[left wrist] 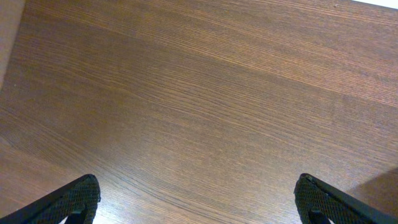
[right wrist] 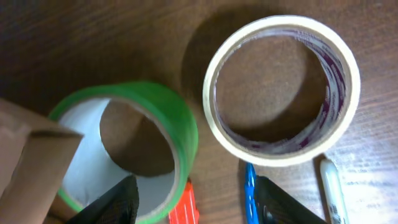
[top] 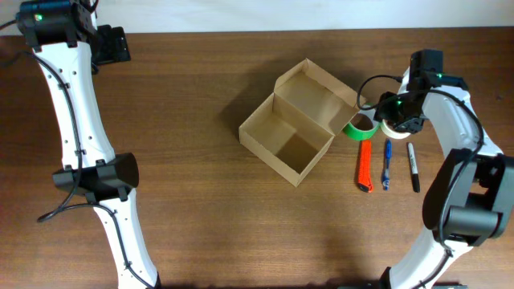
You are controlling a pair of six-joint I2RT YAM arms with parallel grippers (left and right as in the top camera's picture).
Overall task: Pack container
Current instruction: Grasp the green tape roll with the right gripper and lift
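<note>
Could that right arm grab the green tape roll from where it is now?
Probably yes. The right tool hangs open just above where the green and cream tape rolls meet, and nothing lies over the green one. The box flap stands close on one side, which might crowd one finger.

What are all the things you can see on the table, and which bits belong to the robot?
cardboard box: 1, tan-brown, middle of the table, flap lid open, nothing inside
green tape roll: 1, green, against the box's right side
cream tape roll: 1, cream, right of the green one
cutter: 1, orange-red, by the rolls
pen: 1, blue, right of the cutter
marker: 1, white with a black cap, right of the pen
table: 1, brown wood
left arm: 1, white and black, left edge
right arm: 1, white and black, right edge
left fingers: 2, black, open over bare wood
right fingers: 2, black, open above the rolls
</note>
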